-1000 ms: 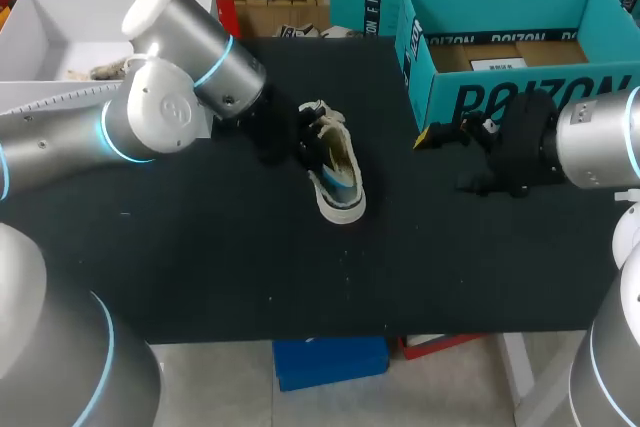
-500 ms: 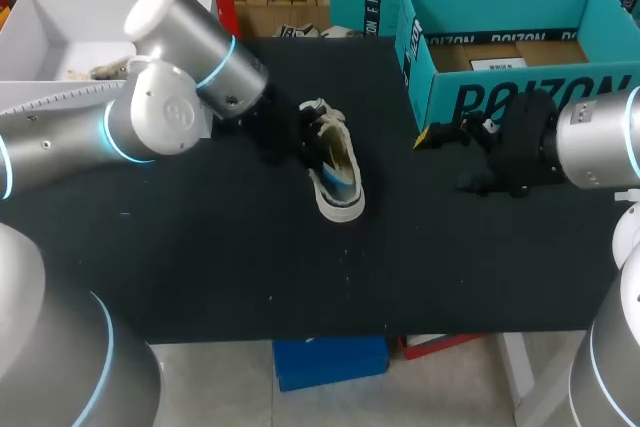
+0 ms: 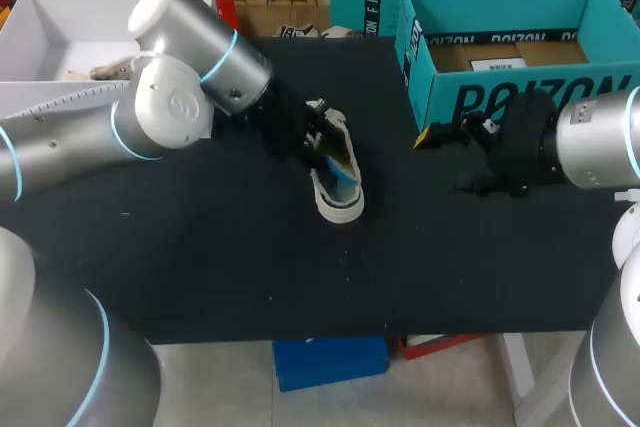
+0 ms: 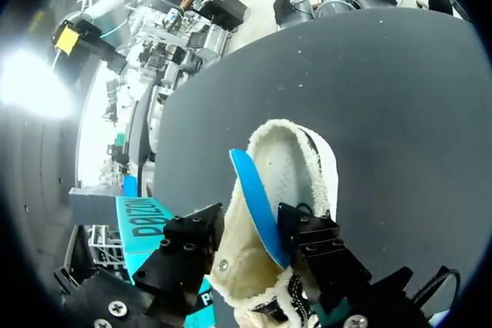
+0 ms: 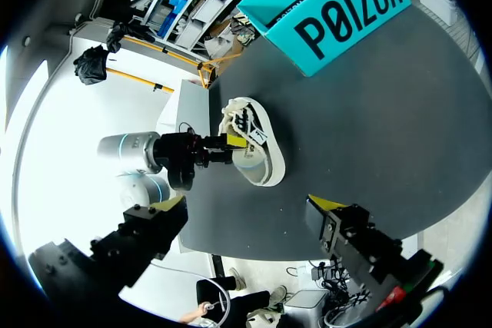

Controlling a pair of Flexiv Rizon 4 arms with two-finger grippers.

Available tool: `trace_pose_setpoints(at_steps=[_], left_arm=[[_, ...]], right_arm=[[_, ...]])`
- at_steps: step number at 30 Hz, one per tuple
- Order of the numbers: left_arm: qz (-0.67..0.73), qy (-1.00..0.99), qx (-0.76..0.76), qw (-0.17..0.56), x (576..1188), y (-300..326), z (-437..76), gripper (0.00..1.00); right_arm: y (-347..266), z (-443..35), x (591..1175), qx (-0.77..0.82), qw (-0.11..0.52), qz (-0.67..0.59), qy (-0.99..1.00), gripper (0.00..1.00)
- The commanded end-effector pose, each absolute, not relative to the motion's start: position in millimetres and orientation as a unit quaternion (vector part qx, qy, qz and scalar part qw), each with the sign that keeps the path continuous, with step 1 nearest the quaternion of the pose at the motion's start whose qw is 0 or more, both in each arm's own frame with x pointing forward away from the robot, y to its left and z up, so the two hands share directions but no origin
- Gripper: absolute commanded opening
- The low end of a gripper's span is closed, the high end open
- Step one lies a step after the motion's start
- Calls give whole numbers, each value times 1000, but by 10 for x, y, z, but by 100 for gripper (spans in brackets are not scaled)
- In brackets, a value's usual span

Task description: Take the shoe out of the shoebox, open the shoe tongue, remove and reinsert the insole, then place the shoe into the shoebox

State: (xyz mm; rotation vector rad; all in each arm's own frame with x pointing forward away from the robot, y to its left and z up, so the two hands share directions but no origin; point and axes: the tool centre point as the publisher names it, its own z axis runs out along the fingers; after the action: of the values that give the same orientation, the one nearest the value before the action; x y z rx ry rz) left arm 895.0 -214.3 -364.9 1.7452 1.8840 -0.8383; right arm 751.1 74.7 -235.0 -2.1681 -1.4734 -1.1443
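Note:
A white shoe (image 3: 338, 187) with fleece lining lies on the black table near the middle, its opening turned toward my left arm. A blue insole (image 4: 257, 209) stands on edge inside it, partly out of the opening. My left gripper (image 3: 318, 139) is at the shoe's opening, and in the left wrist view this gripper (image 4: 250, 222) has its black fingers (image 4: 192, 240) apart, with the lining and insole between them. My right gripper (image 3: 445, 159) hangs open and empty in front of the teal shoebox (image 3: 520, 87). In the right wrist view the right gripper (image 5: 246, 207) faces the shoe (image 5: 257, 155) from a distance.
The teal shoebox (image 5: 346, 13) stands open at the back right with cardboard showing inside. A white open box (image 3: 60, 17) sits at the back left, behind my left arm. The table's front half holds nothing.
My left gripper has pushed slightly toward the shoe and its fingers have spread apart. The shoe has barely shifted. The right arm has not moved.

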Motion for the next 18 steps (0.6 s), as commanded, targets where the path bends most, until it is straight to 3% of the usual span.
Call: trace_pose_setpoints(at_steps=[1,18], left_arm=[[-316,671,631,230,8880,-2047,-3495,100],[-340,647,644,225,8789,-2019,-3161,100]], right_arm=[[773,-2353,7519,-752,138,-395,-510,100],[773,-2353,7519,-752,138,-395,-510,100]])
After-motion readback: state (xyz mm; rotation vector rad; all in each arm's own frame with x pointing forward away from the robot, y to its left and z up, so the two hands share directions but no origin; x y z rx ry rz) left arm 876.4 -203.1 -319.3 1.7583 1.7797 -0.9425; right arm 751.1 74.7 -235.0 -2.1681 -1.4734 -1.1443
